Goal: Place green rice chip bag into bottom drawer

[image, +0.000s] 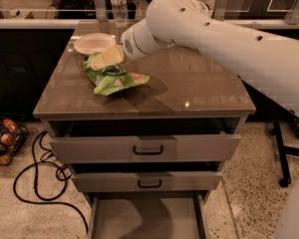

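The green rice chip bag (114, 79) lies crumpled on the brown cabinet top (189, 88), left of its middle. My gripper (105, 58), pale yellow, sits at the end of the big white arm (214, 34), right over the far end of the bag. The bottom drawer (147, 217) is pulled out at the foot of the cabinet, with a bare grey floor showing.
A white bowl (93, 43) sits at the far left of the top, a clear water bottle (119, 5) behind it. Two shallower drawers (147, 147) with black handles stand slightly open. A black cable (40, 178) and a basket (2, 141) lie on the floor at left.
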Tool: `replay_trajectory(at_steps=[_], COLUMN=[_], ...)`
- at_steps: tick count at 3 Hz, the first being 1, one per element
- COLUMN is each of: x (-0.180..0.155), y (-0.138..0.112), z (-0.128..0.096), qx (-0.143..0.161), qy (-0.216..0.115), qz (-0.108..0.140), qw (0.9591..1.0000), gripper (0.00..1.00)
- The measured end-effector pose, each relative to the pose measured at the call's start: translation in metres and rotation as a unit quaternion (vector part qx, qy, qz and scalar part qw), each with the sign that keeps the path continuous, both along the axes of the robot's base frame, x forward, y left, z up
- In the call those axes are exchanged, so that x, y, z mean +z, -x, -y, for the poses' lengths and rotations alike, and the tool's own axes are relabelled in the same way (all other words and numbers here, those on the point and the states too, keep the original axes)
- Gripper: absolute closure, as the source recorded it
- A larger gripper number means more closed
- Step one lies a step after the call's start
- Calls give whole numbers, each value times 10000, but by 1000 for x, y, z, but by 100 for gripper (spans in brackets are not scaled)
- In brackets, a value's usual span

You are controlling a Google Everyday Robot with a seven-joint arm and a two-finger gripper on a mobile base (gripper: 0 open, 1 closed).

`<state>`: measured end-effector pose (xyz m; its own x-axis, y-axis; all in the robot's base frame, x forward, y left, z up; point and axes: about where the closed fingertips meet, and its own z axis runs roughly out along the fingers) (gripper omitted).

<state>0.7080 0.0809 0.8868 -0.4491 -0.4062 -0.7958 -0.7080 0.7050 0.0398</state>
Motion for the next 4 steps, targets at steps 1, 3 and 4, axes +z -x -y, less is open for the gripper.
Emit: replay_trajectory(at_steps=[1, 3, 4], x=[-16, -37, -37], y=[9, 20, 20], z=[-9, -14, -16], qx=[-51, -38, -26], qy=[64, 112, 114], qz=[-116, -274, -277], qw=[9999, 9996, 9995], gripper=[0, 49, 71])
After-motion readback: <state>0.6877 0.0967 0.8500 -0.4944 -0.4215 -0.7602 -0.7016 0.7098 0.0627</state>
